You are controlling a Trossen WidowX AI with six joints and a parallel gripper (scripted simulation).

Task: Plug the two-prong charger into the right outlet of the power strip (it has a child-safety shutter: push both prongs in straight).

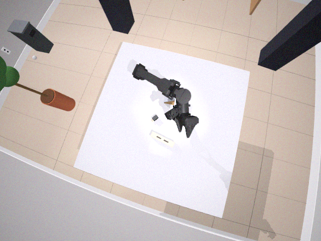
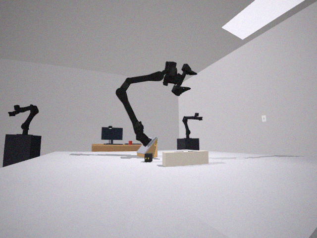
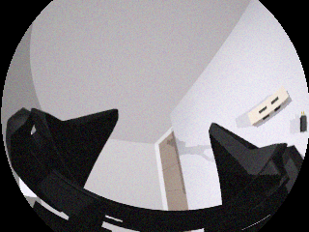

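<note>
The small black charger [image 1: 155, 117] [image 2: 148, 157] [image 3: 303, 123] lies on the white table with its two brass prongs pointing sideways. The cream power strip [image 1: 170, 143] [image 2: 185, 158] [image 3: 258, 117] stands near it on the table, with two dark outlets on its top face. Nothing is plugged into either outlet. My gripper [image 1: 184, 134] [image 2: 193, 81] [image 3: 165, 120] is wide open and empty, high above the table. It points roughly level, and in the wrist view the strip and charger show at the right, beyond one finger.
The white table [image 1: 116, 155] [image 2: 102, 200] carries the arm's wedge-shaped wooden base [image 1: 169, 103] [image 2: 154, 148], close behind the charger. Dark pedestals [image 1: 119, 18] [image 2: 21, 149] stand off the table. A potted plant [image 1: 60, 100] stands on the floor.
</note>
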